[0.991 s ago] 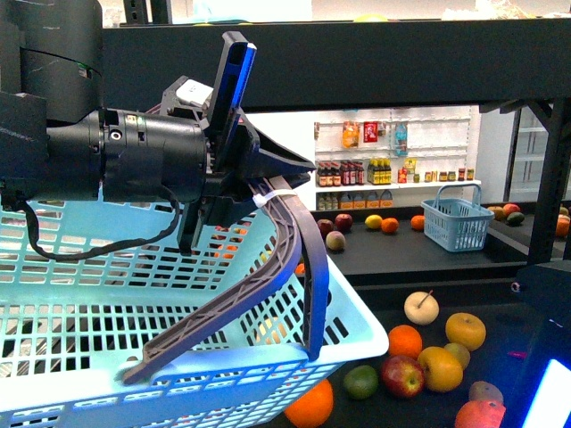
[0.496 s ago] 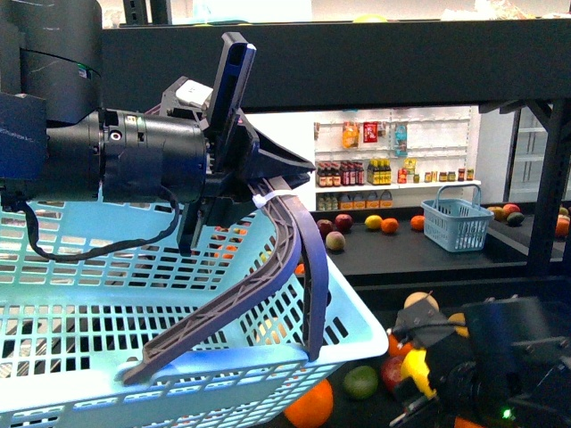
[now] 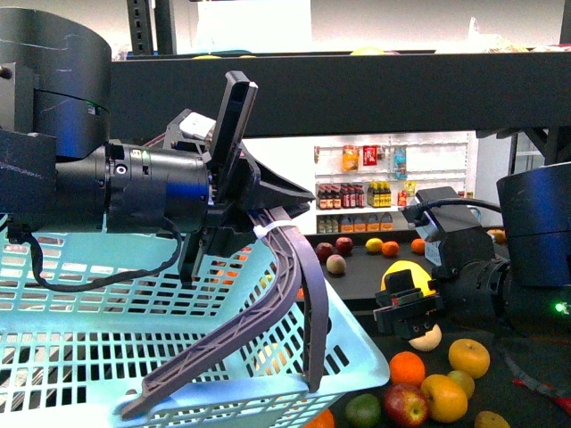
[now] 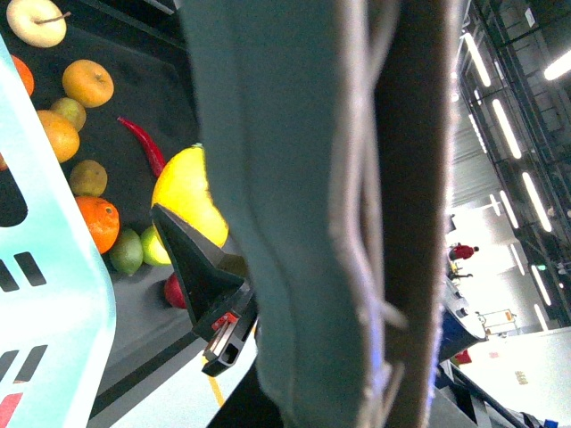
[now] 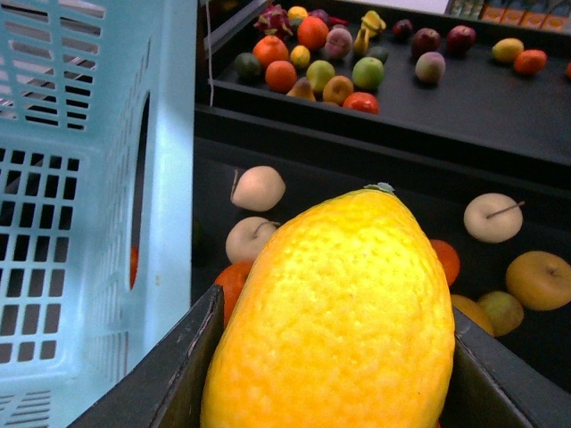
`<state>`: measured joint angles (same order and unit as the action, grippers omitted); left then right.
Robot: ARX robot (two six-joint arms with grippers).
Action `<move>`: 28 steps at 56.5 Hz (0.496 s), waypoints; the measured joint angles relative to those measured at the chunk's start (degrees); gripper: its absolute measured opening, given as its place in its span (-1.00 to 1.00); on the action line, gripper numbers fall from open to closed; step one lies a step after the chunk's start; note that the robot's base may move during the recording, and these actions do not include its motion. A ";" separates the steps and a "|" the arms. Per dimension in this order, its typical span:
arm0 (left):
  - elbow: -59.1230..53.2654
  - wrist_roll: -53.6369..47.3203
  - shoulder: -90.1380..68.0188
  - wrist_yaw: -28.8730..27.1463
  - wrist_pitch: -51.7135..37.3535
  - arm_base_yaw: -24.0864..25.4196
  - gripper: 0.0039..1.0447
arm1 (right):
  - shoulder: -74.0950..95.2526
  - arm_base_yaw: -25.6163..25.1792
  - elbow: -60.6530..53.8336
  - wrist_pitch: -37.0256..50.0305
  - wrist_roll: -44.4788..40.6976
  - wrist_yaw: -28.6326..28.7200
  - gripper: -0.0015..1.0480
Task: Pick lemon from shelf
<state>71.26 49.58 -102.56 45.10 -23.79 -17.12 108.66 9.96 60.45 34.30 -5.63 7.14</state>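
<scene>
Where the front view looks past my arms, my left pincer (image 3: 266,221) is clamped on the grey handle (image 3: 284,267) of the light blue basket (image 3: 107,357); what lies inside it I cannot tell. My right pincer (image 3: 408,303) grips the lemon (image 3: 406,277), held in the air above the lower deck of the black shelf (image 3: 357,80), near the basket's right corner and over loose fruit (image 3: 446,374). Its rounded end shows above the fingers. The white store shelving (image 3: 375,169) behind carries bottles, labels too small to read. In the left wrist view the handle (image 4: 303,214) fills most of the picture; beyond it the lemon (image 4: 183,192) sits against a black finger (image 4: 192,267), beside the basket rim (image 4: 53,294), with a red chili (image 4: 147,147) and fruit on the deck. In the right wrist view the lemon (image 5: 343,312) lies between both fingers (image 5: 169,374), long axis along them, nub end pointing away from the wrist toward a tray (image 5: 535,125) of mixed fruit; basket wall (image 5: 89,178) beside it. No writing readable.
</scene>
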 joint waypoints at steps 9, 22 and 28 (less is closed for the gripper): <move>0.00 -0.02 0.00 0.02 0.00 -0.02 -0.86 | -0.07 1.92 0.76 -1.55 1.38 0.63 0.07; 0.00 -0.02 0.00 -0.04 0.00 0.00 -0.86 | -0.17 6.43 2.54 -3.63 4.50 1.49 0.07; 0.00 -0.02 0.00 -0.02 0.00 -0.02 -0.86 | -0.17 7.56 2.54 -3.78 5.29 1.46 0.07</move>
<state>71.26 49.56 -102.56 45.08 -23.79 -17.15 108.49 17.52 62.98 30.52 -0.34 8.60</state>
